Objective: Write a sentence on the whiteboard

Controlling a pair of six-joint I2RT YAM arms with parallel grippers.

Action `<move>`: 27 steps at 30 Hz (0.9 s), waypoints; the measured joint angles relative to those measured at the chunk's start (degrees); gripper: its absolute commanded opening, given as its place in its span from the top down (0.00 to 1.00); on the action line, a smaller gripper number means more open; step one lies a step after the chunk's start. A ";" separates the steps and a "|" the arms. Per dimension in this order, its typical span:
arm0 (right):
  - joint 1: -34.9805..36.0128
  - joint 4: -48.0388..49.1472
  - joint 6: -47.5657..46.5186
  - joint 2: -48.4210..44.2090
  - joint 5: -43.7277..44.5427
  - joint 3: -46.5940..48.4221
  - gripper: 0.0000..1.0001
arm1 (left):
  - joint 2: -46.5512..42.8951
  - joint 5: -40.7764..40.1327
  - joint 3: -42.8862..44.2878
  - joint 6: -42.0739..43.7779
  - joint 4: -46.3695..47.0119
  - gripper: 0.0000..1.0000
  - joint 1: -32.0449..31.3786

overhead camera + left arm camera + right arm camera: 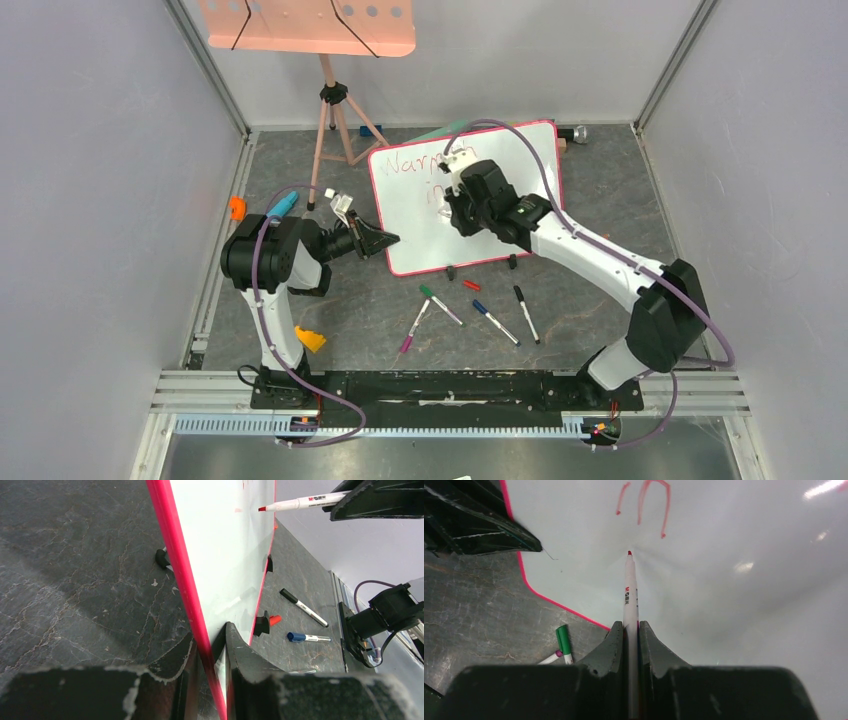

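A dark grey, stone-patterned worktop (600, 170) is shown. The whiteboard (420, 230) is stood on it at a tilt, borne by two black clip feet (452, 271) at its near edge. In front of the board, a green-capped marker (440, 304) and a purple-capped marker (414, 327) are laid close together in a V. A small red cap (471, 285), a blue-capped marker (495, 322) and a black-capped marker (526, 314) are laid just beside them. A tripod (335, 125) is stood at the back left, and an orange wedge (310, 340) is set near the left arm's base.

Inventory stands at one whiteboard (420, 235), one red marker (629, 595), four loose markers (green (440, 305), purple (413, 328), blue (495, 322), black (526, 314)) and one red cap (471, 285).
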 measured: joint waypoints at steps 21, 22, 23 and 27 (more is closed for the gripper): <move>4.59 -2.32 -2.78 5.09 5.09 5.68 1.00 | 0.00 0.02 0.00 0.00 0.00 0.93 0.02; 4.59 -2.34 -2.82 5.33 5.35 5.81 1.00 | 0.00 0.02 0.00 0.00 0.00 0.93 0.02; 4.59 -2.54 -2.86 5.55 5.64 6.05 1.00 | 0.00 0.02 0.00 0.00 0.00 0.93 0.02; 4.59 -2.99 -2.91 6.32 6.27 6.88 1.00 | 0.00 0.00 0.00 0.00 0.00 0.93 0.02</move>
